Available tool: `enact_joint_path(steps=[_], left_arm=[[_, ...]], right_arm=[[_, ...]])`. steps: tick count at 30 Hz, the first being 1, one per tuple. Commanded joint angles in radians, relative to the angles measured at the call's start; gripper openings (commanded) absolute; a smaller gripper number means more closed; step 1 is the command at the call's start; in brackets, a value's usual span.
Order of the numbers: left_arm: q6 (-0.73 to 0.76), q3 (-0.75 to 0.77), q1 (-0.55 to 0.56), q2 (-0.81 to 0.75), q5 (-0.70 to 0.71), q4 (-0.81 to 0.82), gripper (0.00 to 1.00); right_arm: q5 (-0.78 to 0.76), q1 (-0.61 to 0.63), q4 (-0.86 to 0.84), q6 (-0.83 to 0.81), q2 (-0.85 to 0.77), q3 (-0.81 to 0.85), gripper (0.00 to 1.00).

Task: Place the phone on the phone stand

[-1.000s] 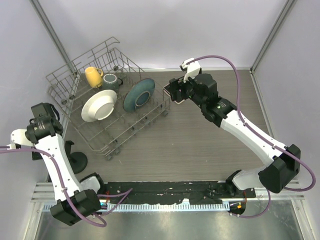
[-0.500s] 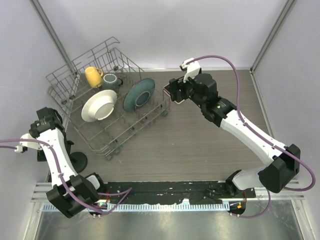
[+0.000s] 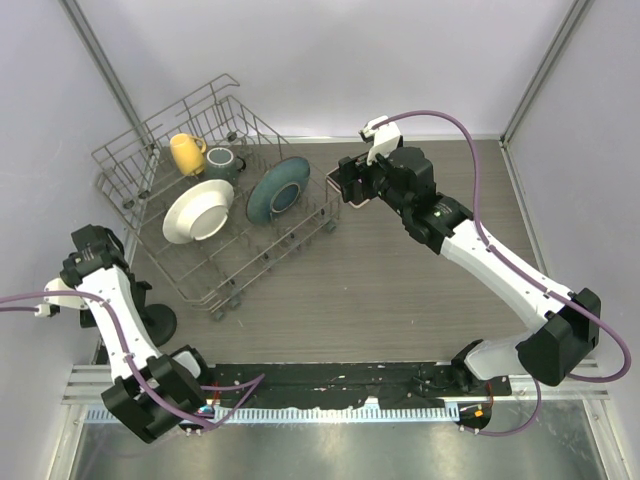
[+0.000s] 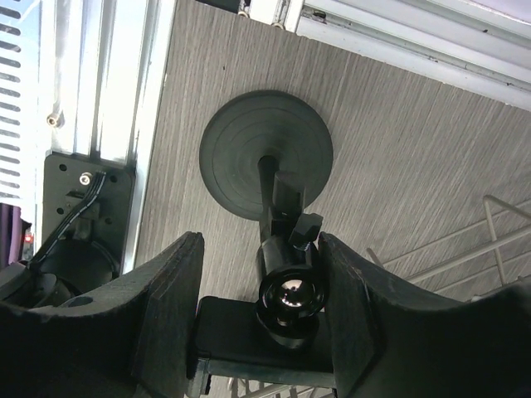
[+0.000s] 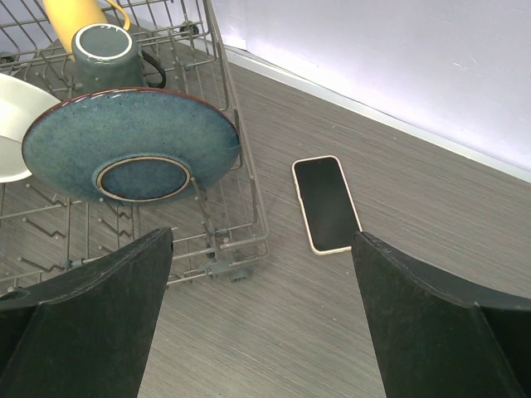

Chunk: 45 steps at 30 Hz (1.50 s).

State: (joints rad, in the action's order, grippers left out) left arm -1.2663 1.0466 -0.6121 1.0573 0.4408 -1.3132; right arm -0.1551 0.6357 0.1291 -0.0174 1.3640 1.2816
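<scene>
Nearest you, at the lower left of the overhead view, the phone stand (image 4: 265,153) stands on its round disc base close to the table's (image 3: 400,290) front rail, with bare wood grain all around the disc. Your left gripper (image 4: 261,274) hangs over it with its jaws closed on the stand's clamp head. A corner of the wire dish rack (image 5: 221,269) shows at the lower right of that wrist view, near the stand but apart from it. Farther back, in the upper middle of the overhead view, your right gripper (image 5: 264,274) is wide open and holds nothing. The phone (image 5: 326,204) lies flat, screen up, on the table below it, just right of the rack's corner post and clear of it. Open table lies to the phone's right and on its near side, and the back wall's edge runs close behind.
</scene>
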Motion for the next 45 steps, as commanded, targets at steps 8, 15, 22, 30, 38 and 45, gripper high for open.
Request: enact_joint_path(steps=[8, 15, 22, 30, 38, 45], left_arm=[[0.028, 0.027, -0.012, -0.051, 0.076, -0.110, 0.00], [0.041, 0.110, -0.014, -0.111, 0.049, -0.132, 0.00], [0.050, 0.220, -0.014, -0.108, -0.016, -0.195, 0.00], [0.058, 0.446, -0.012, -0.092, 0.079, -0.270, 0.00], [0.264, 0.553, -0.011, -0.181, -0.091, -0.090, 0.00], [0.383, 0.621, 0.040, -0.160, -0.365, 0.075, 0.00]], right_arm=[[-0.020, 0.004, -0.039, -0.010, 0.007, 0.033, 0.94], [-0.017, 0.005, -0.037, -0.009, 0.014, 0.035, 0.94], [-0.021, 0.004, -0.037, -0.010, 0.017, 0.035, 0.94], [-0.017, 0.004, -0.029, -0.007, 0.021, 0.042, 0.94], [-0.017, 0.004, -0.026, -0.004, 0.038, 0.051, 0.94], [0.000, 0.004, -0.011, 0.007, 0.066, 0.077, 0.94]])
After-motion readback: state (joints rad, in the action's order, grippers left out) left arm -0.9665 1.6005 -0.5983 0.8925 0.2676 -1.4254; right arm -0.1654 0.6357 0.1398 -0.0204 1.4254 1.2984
